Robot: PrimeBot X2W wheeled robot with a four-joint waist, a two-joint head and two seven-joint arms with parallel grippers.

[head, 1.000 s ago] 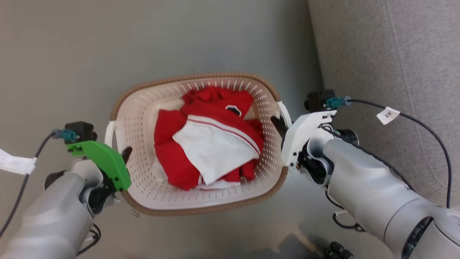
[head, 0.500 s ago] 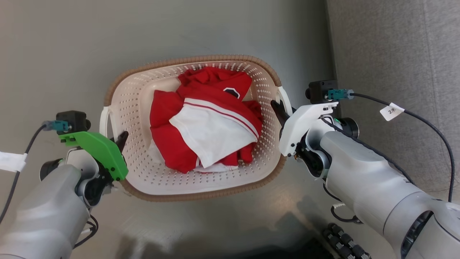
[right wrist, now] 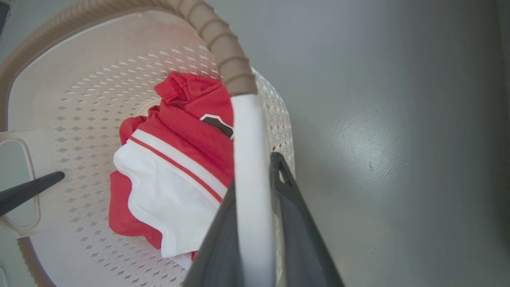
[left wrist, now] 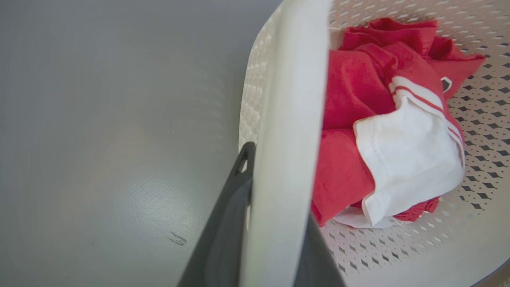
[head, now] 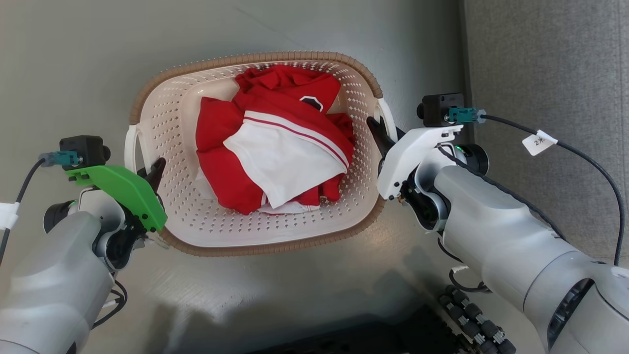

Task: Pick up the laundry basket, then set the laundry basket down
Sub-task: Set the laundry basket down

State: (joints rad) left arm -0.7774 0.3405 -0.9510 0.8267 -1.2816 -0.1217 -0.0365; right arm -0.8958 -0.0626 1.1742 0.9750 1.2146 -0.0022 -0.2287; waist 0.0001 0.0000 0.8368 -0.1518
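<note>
1. Head view looks down on the laundry basket [head: 177, 123]. It is in the middle, over the grey floor [head: 73, 59], between the two arms. I cannot tell if it touches the floor.
2. The basket has cream walls full of little holes and a brown rim [head: 255, 250]. Red and white clothes [head: 275, 152] lie in a heap inside it.
3. The left pincer [head: 150, 172] is at the white left handle [head: 129, 147]. In the left wrist view, the white bar of that handle sits between the two dark fingers [left wrist: 227, 215], one on each side, pressed close. The pincer is closed onto the bar and has hold of it.
4. The right pincer [head: 385, 132] is at the white right handle [head: 389, 118]. In the right wrist view, the white bar runs up between its two dark fingers [right wrist: 295, 223]. This pincer is also closed tight on its handle.
5. The right wrist view also shows one dark finger of the left pincer, far across the basket, lying over the hole of the other handle.
6. A green cover [head: 123, 196] sits on the left wrist and a white cover [head: 417, 152] on the right wrist.
7. A grey cloth-covered thing [head: 540, 59] stands to the right of the basket, near the right arm. A small white tag [head: 539, 143] hangs by that arm.
</note>
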